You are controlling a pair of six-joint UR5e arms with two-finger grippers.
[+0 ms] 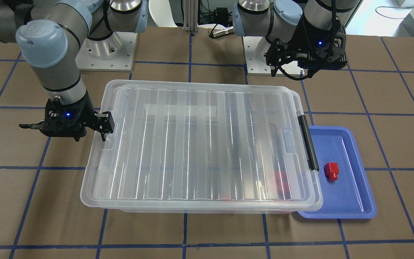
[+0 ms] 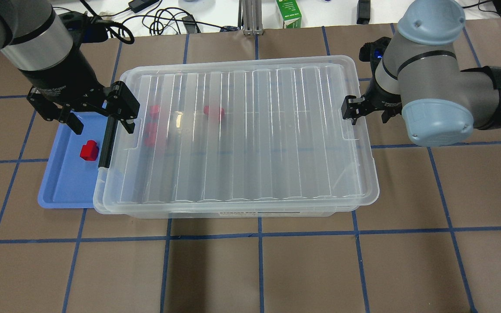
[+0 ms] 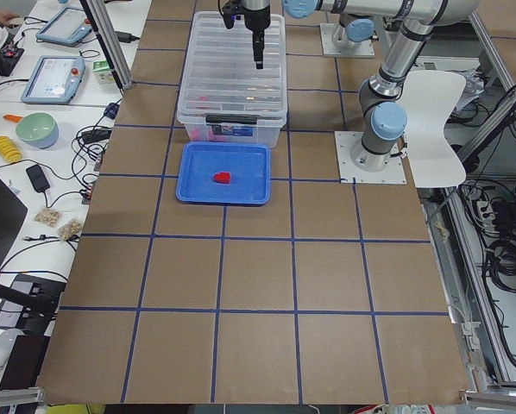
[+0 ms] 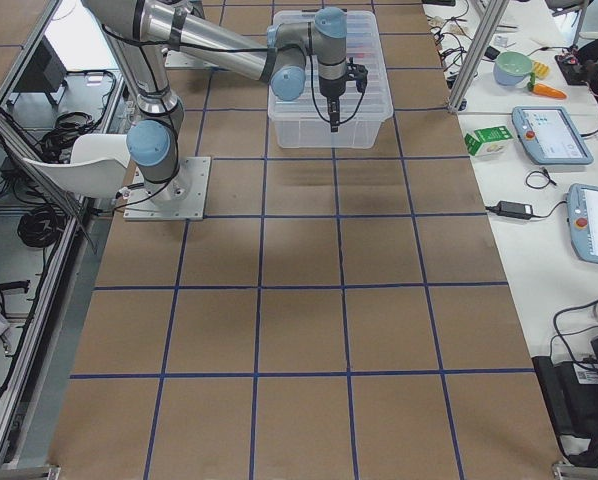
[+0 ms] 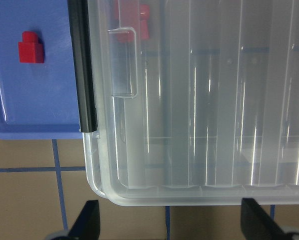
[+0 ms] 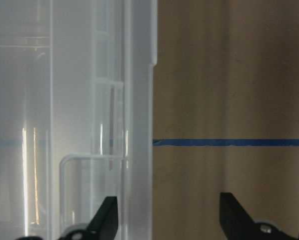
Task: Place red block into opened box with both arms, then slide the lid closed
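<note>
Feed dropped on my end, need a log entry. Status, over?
Left gripper and right gripper open, empty. Lid covers box, red blocks beneath. One red block on blue tray. Nothing in the lid's way.

Blue tray [image 1: 352, 196] on brown gridded table [image 1: 207, 233], green carton [image 2: 288, 13] — perhaps a drink — beyond, white chair [image 3: 435, 112]

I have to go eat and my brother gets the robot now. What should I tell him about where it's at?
Left gripper: open, empty, above the box's black-strip end.
Right gripper: open, empty, at the opposite short end.
Things: the lid covers the box; red blocks show inside through it; one red block lies on the blue tray.
Done: blocks in the box.
Left: pull the lid off the box; the tray block is outside.
</note>
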